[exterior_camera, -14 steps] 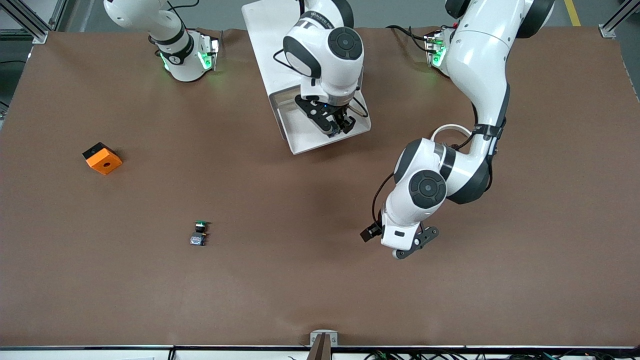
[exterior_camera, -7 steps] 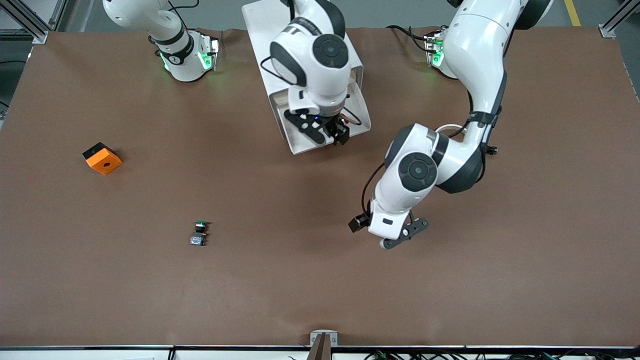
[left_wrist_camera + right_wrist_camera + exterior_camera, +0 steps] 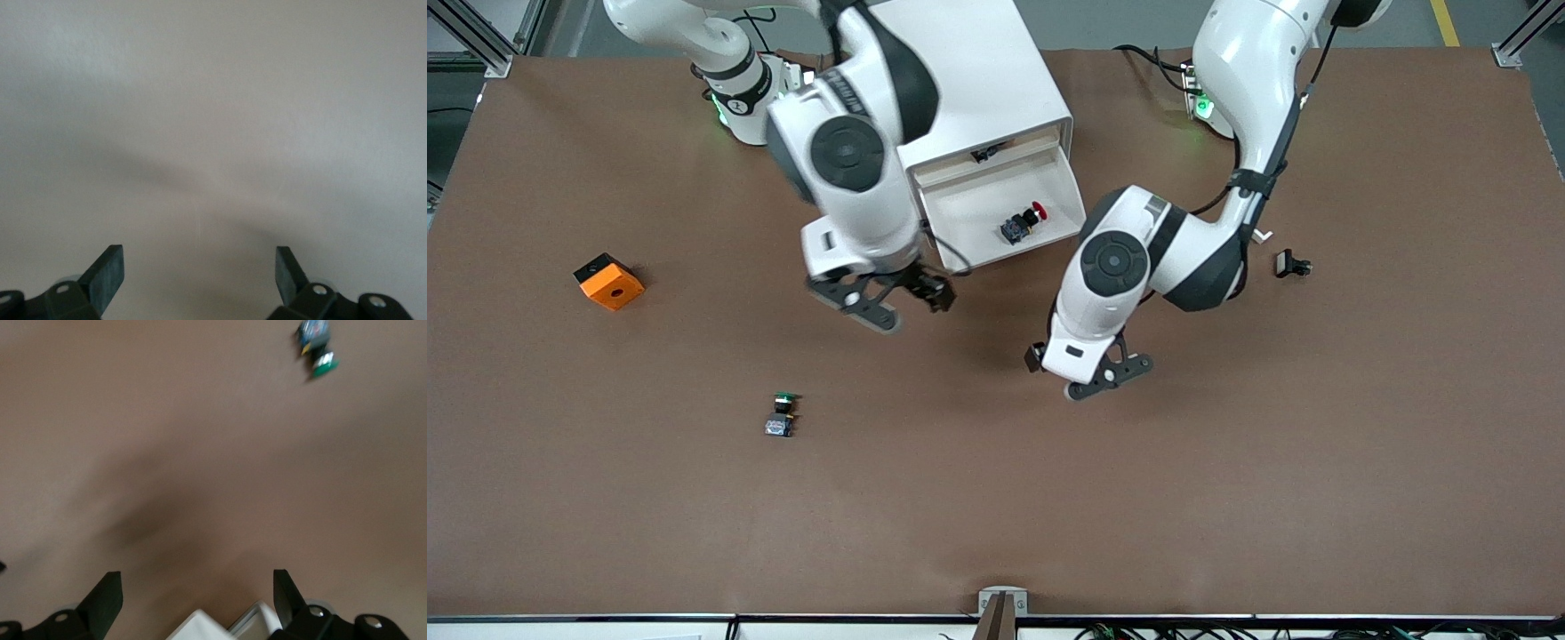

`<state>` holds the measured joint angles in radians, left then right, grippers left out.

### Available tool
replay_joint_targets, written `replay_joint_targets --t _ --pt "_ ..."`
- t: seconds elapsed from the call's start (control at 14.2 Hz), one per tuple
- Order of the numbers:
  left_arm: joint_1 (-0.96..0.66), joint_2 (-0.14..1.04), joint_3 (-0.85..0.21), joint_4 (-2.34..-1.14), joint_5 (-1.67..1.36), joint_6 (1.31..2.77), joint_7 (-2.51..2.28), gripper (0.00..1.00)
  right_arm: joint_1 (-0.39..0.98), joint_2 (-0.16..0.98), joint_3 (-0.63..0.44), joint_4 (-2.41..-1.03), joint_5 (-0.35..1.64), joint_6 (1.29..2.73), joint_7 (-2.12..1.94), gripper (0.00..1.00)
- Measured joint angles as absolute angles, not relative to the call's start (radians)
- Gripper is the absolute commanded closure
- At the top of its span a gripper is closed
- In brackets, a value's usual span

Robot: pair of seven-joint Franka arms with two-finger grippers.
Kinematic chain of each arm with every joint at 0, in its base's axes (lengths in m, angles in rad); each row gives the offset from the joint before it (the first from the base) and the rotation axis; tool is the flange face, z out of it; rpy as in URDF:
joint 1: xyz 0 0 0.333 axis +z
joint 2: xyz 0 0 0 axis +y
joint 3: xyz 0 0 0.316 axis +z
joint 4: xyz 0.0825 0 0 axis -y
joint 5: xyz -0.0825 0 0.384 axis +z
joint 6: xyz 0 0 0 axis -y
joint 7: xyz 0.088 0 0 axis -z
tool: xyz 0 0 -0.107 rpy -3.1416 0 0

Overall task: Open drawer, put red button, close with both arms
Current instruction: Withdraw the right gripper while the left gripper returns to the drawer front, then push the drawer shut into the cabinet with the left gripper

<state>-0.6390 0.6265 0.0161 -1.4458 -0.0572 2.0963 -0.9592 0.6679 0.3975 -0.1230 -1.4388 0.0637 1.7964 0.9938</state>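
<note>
Drawer (image 3: 1005, 209): pulled out of the cabinet (image 3: 969, 80); red button (image 3: 1023, 221) lies inside.
Right gripper (image 3: 889, 298): jaws apart, empty, at 7 o'clock off the drawer.
Left gripper (image 3: 1089, 373): jaws apart, empty, at 5 o'clock.
Closing: both grippers are best set squarely against the drawer front and pushed evenly.

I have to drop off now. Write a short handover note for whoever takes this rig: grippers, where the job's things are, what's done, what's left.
Left gripper: open, empty, over bare table near the front of the open drawer.
Right gripper: open, empty, over the table just by the drawer's front corner toward the right arm's end.
Red button: lying in the drawer, nothing holding it.
Done: drawer opened, button put in.
Left: push the drawer shut with both arms.
Green button stays on the table, nearer the front camera.
</note>
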Motion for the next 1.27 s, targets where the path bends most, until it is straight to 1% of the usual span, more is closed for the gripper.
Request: replay_joint_targets --t 0.28,0.63,0.91,1.27 --pt "-0.686 0.591 0.016 -1.533 -0.055 2.117 -0.959 0.00 0.499 0.316 -0.128 -1.435 0.061 1.689 0.678 0.00" --pt "-0.729 0.579 -0.004 -1.558 -0.054 2.122 -0.959 0.00 0.256 0.218 -0.129 -1.434 0.059 1.568 0.271 0.00" --pt "-0.735 0.573 -0.074 -1.559 -0.054 2.123 -0.960 0.00 0.087 0.199 -0.129 -1.437 0.058 1.530 0.062 0.00" --pt "-0.736 0.573 -0.135 -1.587 -0.054 2.123 -0.962 0.00 -0.054 0.200 -0.128 -1.465 0.038 1.529 -0.134 0.00"
